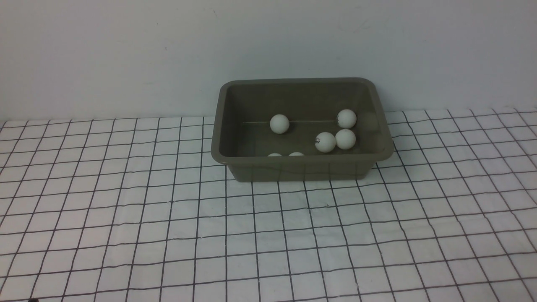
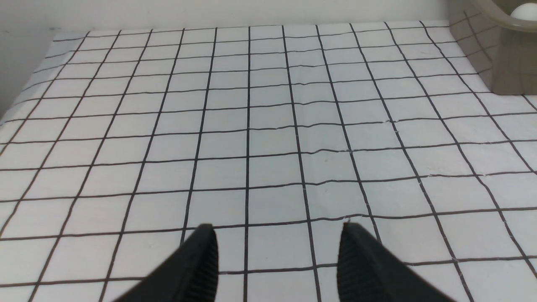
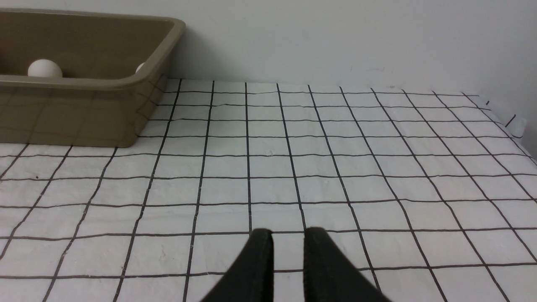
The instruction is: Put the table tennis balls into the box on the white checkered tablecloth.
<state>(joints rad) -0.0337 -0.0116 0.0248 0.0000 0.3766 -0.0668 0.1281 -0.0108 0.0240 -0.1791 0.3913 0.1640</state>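
- Nearest your wrist cameras: black fingertips over bare cloth. Your left gripper (image 2: 277, 235) has its jaws spread wide with nothing between them, only grid squares showing through the gap.
- Your right gripper (image 3: 288, 239) has its jaws drawn nearly together, a narrow slit of cloth visible between them, pinching nothing.
- Neither arm shows in the front view.
- White checkered tablecloth (image 1: 168, 235) covers the whole work surface, thin black grid, slightly wrinkled. No ball lies on it in any view.
- Box (image 1: 302, 170), olive-grey plastic tub with flared rim, sits on the cloth at the far side, close to the pale wall (image 1: 126, 54), a little right of centre in the front view.
- Table tennis balls are all inside the box, six counted from the front view:
- one alone (image 1: 279, 123) left of centre on the tub floor;
- one (image 1: 346, 118) toward the far right;
- two touching or nearly so, (image 1: 325, 141) and (image 1: 345, 139), just nearer than that one; the left of the pair carries a small dark mark;
- two (image 1: 275, 154) and (image 1: 296, 154) tucked against the near wall, only their tops clearing the rim.
- Left wrist view catches a corner of the box and the top of one ball; which ball, you cannot tell.
- Right wrist view shows the right part of the box, one ball plain above the rim and a sliver of another at the corner.
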